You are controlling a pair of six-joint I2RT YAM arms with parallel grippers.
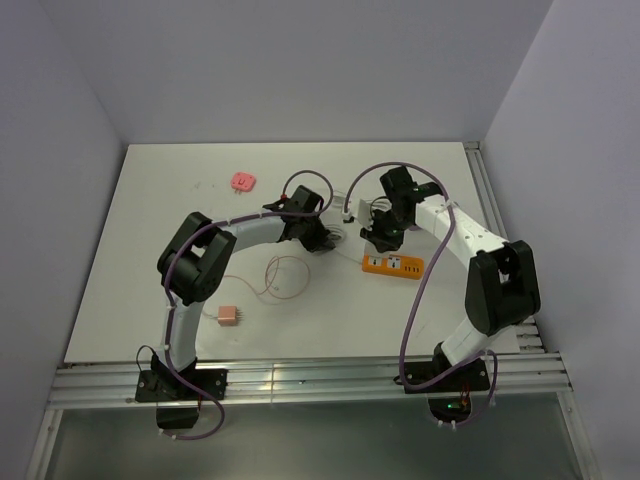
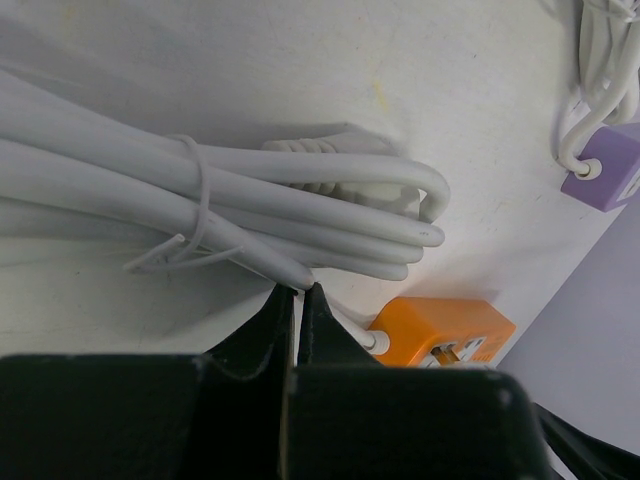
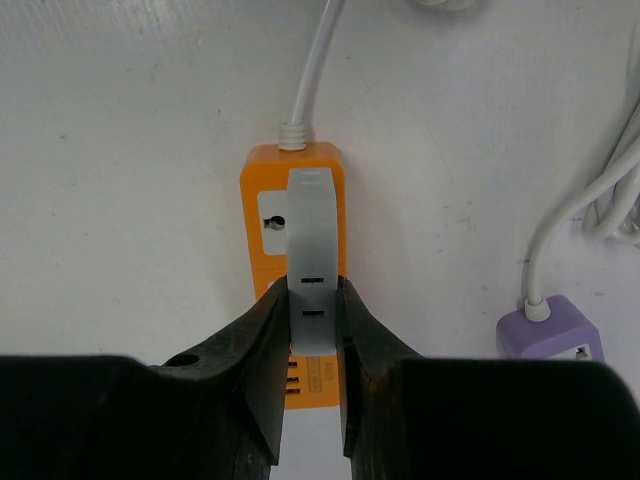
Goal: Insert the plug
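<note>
In the right wrist view a white plug [image 3: 312, 250] is clamped between the two black fingers of my right gripper [image 3: 312, 300]. It hangs just above the orange power strip [image 3: 252, 170], lined up along the strip's length. From above, the right gripper [image 1: 383, 232] hovers over the left end of the strip [image 1: 393, 265]. My left gripper [image 2: 297, 290] is shut. Its tips touch the edge of a tied bundle of white cable [image 2: 250, 200], just left of the strip [image 2: 440, 325]. Nothing shows between its fingers.
A purple adapter [image 3: 550, 328] with a white lead lies right of the strip. On the table's left half lie a pink square piece [image 1: 243, 180] at the back and a small pink plug [image 1: 229, 316] with a thin looped wire [image 1: 283, 278] nearer the front.
</note>
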